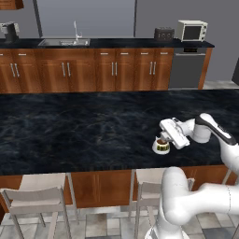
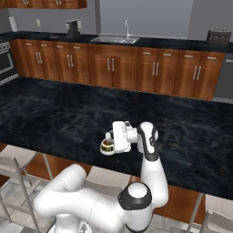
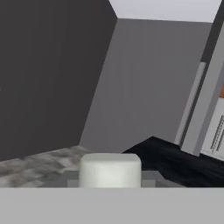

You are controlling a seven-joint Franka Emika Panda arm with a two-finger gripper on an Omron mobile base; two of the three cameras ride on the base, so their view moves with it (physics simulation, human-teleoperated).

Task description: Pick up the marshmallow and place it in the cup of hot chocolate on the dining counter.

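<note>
My jaws grasp the marshmallow (image 3: 110, 169) just beside the cup of hot chocolate (image 1: 161, 146) on the dining counter (image 1: 84, 130). Pickup looks done; the drop into the cup remains.

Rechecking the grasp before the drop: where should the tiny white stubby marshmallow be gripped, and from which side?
Pinch the curved side wall from two opposite sides: the tiny white marshmallow is a short flat-topped cylinder, and sits that way between the fingertips.

Dining counter (image 1: 70, 126): you have bare marble left, right and far of the cup of hot chocolate (image 1: 161, 146). Obstacle: the gripper's white hand (image 1: 172, 133) just beside and over the cup. Stools (image 1: 37, 193) crowd the near edge.
</note>
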